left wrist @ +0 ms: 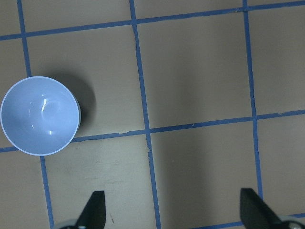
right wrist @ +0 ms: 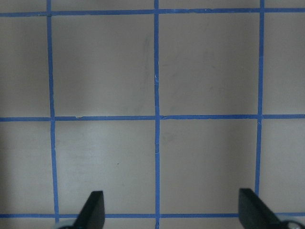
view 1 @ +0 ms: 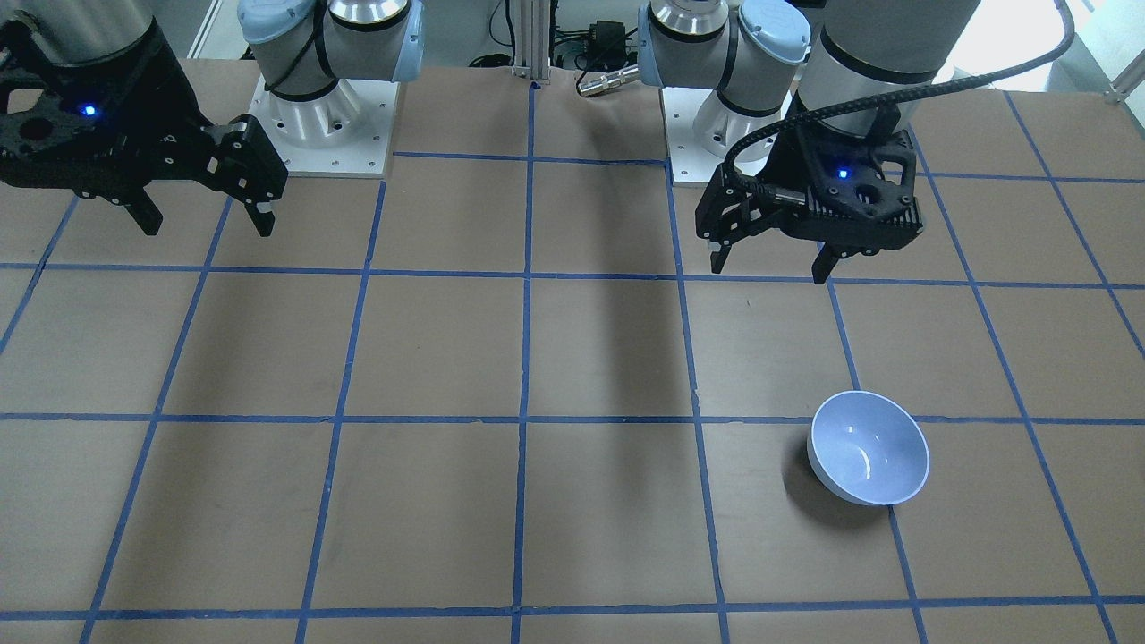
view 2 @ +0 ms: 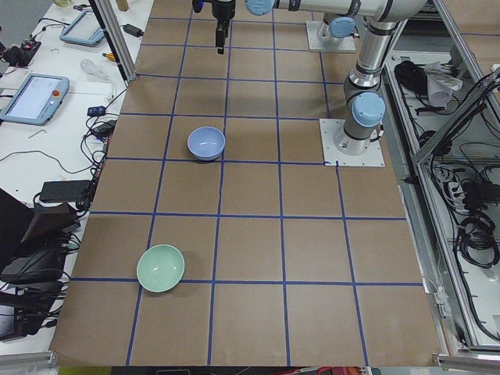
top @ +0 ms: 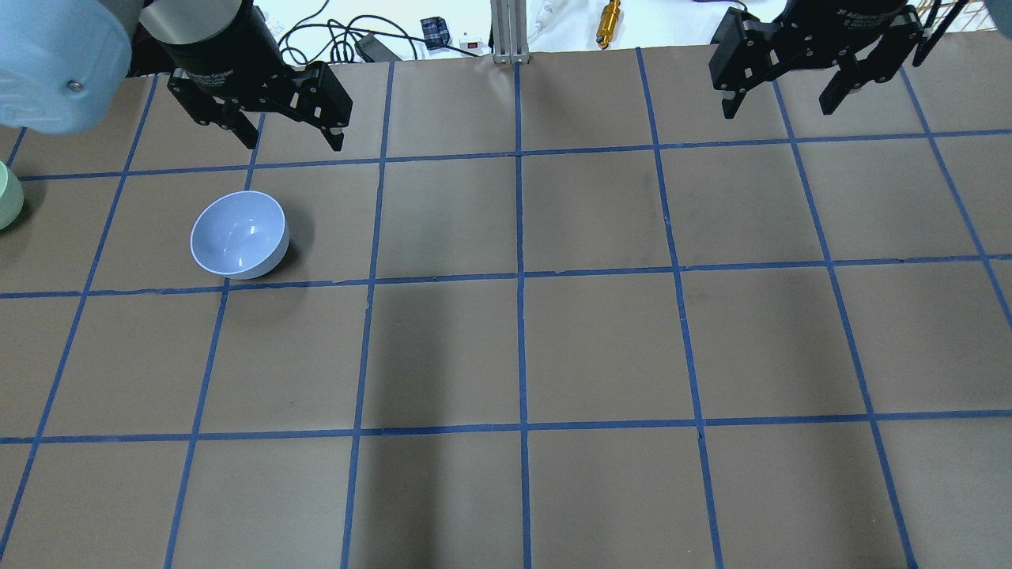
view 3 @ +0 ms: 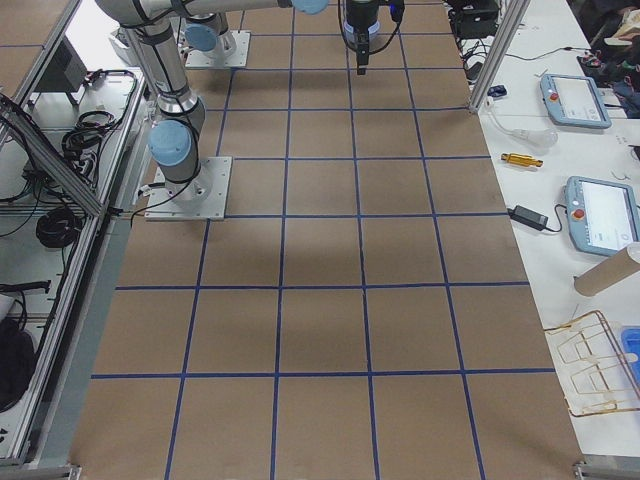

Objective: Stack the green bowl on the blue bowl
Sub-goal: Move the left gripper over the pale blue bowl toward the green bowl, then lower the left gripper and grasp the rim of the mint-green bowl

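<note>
The blue bowl [top: 239, 235] stands upright and empty on the brown table; it also shows in the front view [view 1: 868, 447], the left side view [view 2: 206, 143] and the left wrist view [left wrist: 40, 116]. The green bowl [view 2: 161, 268] stands upright near the table's left end, well apart from the blue bowl; in the overhead view only a sliver of it [top: 6, 195] shows at the left edge. My left gripper [top: 292, 141] is open and empty, hovering above the table beyond the blue bowl [view 1: 771, 268] [left wrist: 174, 212]. My right gripper [top: 779, 109] is open and empty, far off over the other half [view 1: 207, 225] [right wrist: 172, 212].
Blue tape lines [top: 518, 276] mark a grid on the table. The arm bases [view 1: 322, 116] stand at the robot's edge. Cables and a brass-coloured tool [top: 609, 12] lie beyond the far edge. Teach pendants [view 2: 31, 94] rest on a side bench.
</note>
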Controlling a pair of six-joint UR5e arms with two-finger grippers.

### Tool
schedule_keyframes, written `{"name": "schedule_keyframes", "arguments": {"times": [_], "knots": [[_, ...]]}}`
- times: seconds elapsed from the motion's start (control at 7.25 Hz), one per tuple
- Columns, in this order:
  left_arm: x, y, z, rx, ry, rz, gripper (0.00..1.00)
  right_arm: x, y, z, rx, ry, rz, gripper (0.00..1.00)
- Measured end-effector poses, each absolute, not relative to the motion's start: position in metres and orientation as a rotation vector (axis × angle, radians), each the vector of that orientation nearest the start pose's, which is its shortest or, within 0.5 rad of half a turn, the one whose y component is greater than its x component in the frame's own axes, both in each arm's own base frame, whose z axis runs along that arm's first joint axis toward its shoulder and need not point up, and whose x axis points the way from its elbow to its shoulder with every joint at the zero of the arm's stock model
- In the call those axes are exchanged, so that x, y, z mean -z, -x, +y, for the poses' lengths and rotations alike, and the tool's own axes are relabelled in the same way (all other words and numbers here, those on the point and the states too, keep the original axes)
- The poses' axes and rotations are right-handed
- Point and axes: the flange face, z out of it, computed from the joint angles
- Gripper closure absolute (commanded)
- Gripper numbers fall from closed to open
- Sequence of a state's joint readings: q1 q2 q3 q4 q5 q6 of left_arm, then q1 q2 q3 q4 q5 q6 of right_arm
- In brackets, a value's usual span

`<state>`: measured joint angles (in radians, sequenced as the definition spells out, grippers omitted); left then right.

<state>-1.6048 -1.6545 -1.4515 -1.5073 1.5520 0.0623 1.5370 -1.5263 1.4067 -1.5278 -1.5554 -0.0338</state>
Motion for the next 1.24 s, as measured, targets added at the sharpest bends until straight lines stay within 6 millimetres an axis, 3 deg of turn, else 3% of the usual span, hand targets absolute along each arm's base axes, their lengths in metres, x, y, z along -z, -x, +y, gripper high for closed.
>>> {"name": "schedule_keyframes", "arguments": {"times": [0.41, 0.55, 0.69, 0.83, 1.1, 1.24], "knots": [[-0.511, 0.149, -0.532, 0.153, -0.181, 3.144, 0.00, -0.542, -0.117, -0.520, 0.120, 0.001, 3.128, 0.00], [-0.510, 0.135, -0.535, 0.136, -0.242, 3.136, 0.00, -0.542, -0.117, -0.520, 0.120, 0.001, 3.127, 0.00], [-0.508, 0.101, -0.539, 0.090, -0.349, 3.123, 0.00, -0.542, -0.117, -0.520, 0.119, 0.001, 3.127, 0.00], [-0.506, 0.051, -0.542, 0.029, -0.478, 3.105, 0.00, -0.542, -0.117, -0.520, 0.119, 0.001, 3.128, 0.00], [-0.495, -0.065, -0.549, -0.088, -0.760, 3.017, 0.00, -0.541, -0.117, -0.520, 0.118, 0.003, 3.128, 0.00], [-0.478, -0.124, -0.554, -0.122, -0.898, 2.977, 0.00, -0.541, -0.117, -0.520, 0.118, 0.003, 3.128, 0.00]]}}
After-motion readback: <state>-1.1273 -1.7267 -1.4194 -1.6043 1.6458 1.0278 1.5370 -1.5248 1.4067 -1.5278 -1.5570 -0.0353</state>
